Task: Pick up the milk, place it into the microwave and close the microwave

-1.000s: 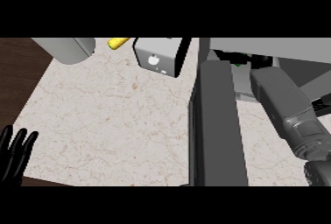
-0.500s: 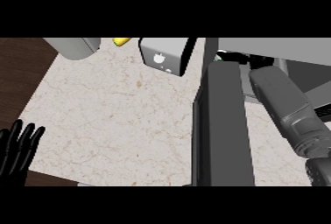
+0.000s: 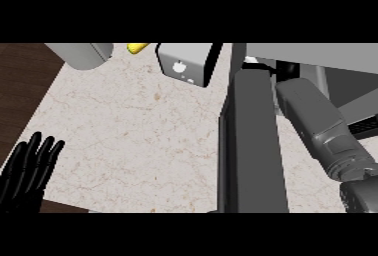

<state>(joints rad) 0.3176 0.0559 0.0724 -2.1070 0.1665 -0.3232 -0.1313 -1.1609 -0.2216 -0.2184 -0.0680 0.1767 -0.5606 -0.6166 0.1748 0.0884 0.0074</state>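
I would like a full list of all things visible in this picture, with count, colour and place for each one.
Counter top: one, pale marbled beige, centre and left.
Microwave door: one, dark grey, open, standing edge-on right of centre.
Carton: one, white and grey, top centre.
Cylinder: one, grey, top left.
Yellow object: one, top edge, partly cut off.
Left hand: one, black, open, resting at lower left.
Right forearm: one, grey, at right, reaching up behind the door; its hand is hidden.

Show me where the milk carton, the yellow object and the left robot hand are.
milk carton [image 3: 184, 64], head view, on its grey front face.
yellow object [image 3: 136, 47], head view, on its visible middle.
left robot hand [image 3: 28, 172], head view, on its straight fingers.
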